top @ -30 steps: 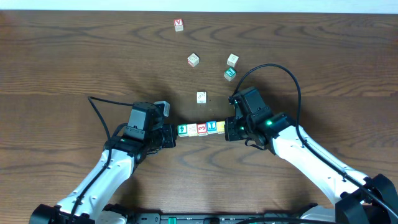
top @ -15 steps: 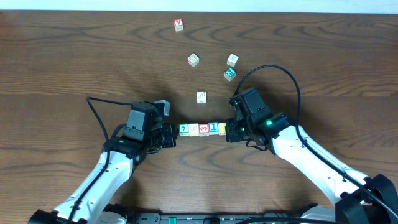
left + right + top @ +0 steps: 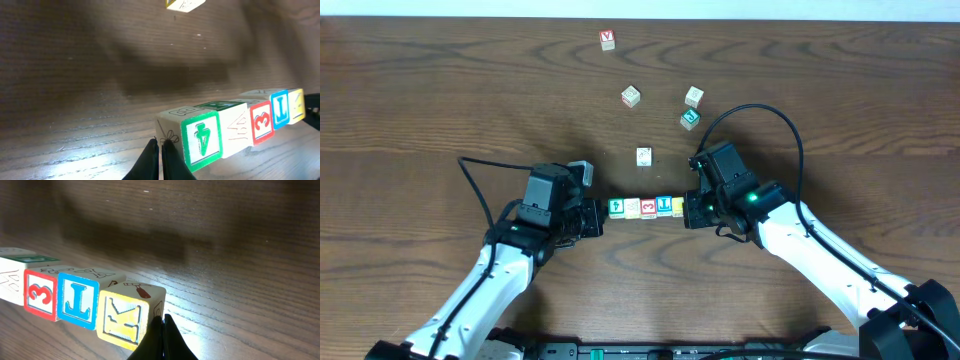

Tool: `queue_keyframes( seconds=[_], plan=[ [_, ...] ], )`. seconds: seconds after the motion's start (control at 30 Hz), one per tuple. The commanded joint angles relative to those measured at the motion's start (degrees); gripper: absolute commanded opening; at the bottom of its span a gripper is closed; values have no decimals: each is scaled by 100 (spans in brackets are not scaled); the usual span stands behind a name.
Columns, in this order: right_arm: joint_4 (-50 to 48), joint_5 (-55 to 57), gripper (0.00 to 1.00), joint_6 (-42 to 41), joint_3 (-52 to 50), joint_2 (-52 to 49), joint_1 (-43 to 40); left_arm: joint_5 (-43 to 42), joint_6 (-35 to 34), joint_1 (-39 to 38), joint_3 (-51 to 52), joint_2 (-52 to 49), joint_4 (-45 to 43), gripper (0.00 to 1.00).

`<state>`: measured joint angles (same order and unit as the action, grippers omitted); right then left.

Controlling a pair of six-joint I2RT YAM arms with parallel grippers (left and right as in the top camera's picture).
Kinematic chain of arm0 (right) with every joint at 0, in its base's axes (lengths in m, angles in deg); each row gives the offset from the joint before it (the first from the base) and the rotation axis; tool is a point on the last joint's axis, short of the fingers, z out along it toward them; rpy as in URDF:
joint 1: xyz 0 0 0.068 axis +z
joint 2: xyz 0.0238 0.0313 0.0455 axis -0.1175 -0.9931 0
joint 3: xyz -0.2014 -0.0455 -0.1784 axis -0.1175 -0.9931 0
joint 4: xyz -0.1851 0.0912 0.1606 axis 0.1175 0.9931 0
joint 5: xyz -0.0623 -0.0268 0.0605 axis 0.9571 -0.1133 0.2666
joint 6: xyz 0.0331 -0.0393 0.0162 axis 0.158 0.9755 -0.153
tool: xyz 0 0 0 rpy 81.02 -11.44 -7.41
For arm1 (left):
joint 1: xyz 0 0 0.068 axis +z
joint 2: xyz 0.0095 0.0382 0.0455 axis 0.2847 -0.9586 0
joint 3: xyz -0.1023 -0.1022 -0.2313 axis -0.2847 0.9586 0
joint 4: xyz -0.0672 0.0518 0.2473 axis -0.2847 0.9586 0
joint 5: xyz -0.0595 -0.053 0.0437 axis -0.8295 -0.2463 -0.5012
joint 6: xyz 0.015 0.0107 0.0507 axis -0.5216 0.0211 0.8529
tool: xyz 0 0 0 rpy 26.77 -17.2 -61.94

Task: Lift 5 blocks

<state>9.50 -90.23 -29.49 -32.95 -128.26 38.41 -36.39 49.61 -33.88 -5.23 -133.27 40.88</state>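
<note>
Blocks form one tight row at mid-bench, pinched end to end between two claws. The left claw, fingers shut together, presses the green block. Next come the cream block, red block, blue block and yellow block — against it the right claw, also closed. Since a second ago the row has edged slightly rightward — the loose cubes beyond lie unchanged.
</note>
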Motion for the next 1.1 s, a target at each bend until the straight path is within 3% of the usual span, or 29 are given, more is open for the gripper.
queue_keyframes(
  seconds=[0.0, 1.07],
  plan=[
    [-157, -1344, 1, 81, 214, 79, 181, -1086, -52, -175, -387, 225, -157, 7],
    [-120, -1539, 1, 72, 352, 155, 181, -1176, -72, -175, -387, 302, -107, 7]
  ],
)
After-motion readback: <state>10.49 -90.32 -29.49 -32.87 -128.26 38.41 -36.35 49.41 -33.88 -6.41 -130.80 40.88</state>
